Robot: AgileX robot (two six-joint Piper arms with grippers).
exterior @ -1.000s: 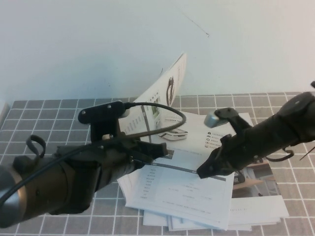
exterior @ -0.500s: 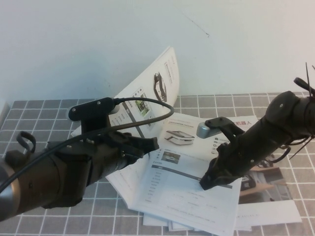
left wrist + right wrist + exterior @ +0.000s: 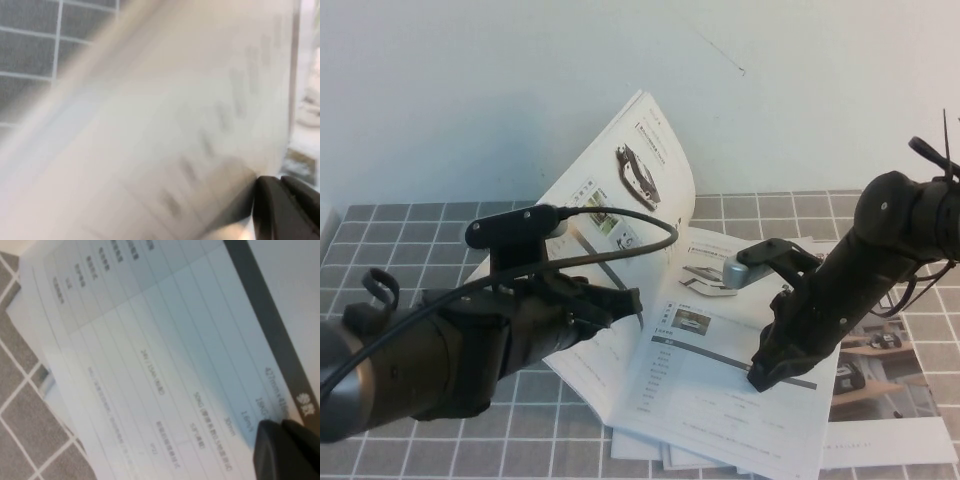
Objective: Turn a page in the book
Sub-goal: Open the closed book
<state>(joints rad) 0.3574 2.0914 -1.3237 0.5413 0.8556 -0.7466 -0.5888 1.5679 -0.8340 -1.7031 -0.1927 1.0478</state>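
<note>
The book lies open on the tiled table, white product-sheet pages up. One page stands lifted and curls back behind my left arm. My left gripper is shut; its tips sit in front of this page near the spine. In the left wrist view the blurred page lies against the side of the closed fingers, not between them. My right gripper is shut and its tip presses on the flat right-hand page. The right wrist view shows its tip on the printed table.
Similar white booklets lie stacked under the book, one showing a photo of wooden desks. Grey tiles surround the stack. A white wall stands right behind the table.
The lifted page has swung further left and opened wider behind my left arm. My right gripper has slid right and nearer on the flat page. The book has shifted slightly.
</note>
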